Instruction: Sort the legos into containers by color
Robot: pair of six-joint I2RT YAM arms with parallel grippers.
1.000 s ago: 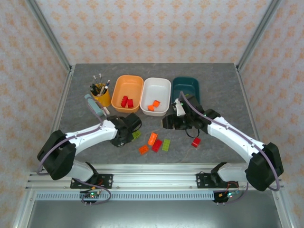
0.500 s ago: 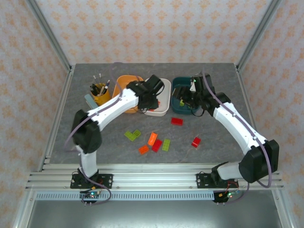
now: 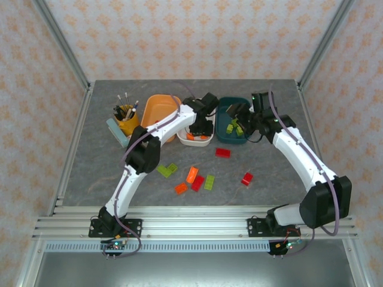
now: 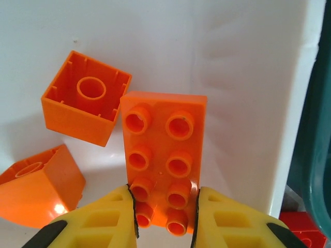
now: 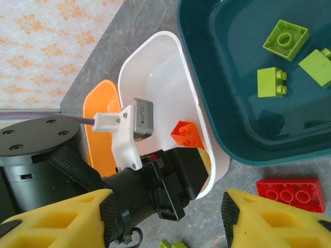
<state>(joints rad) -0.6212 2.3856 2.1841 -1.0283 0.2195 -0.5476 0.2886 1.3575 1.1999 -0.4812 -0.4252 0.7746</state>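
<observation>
Lead: Status, left hand (image 4: 163, 219)?
Arm: Clamped on the orange brick (image 4: 164, 150), gripping its near end. Long axis runs straight out ahead of my fingers. It's over the white tub (image 4: 248, 77), with two more orange bricks (image 4: 85, 111) just left of it. Whether it touches the floor, can't tell.
Lead: Right hand (image 5: 165, 219)?
Arm: Jaws apart, empty, beside the teal tub (image 5: 207, 77) holding the green bricks (image 5: 285, 39). I'd judge the jaws close next.

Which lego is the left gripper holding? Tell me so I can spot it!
Look in the white tub, between the orange tub and the dark teal tub at the back of the table. There the left gripper pinches one end of an orange brick. It is the long one, with eight studs in two rows, while the two squat orange bricks beside it are short and chunky.
</observation>
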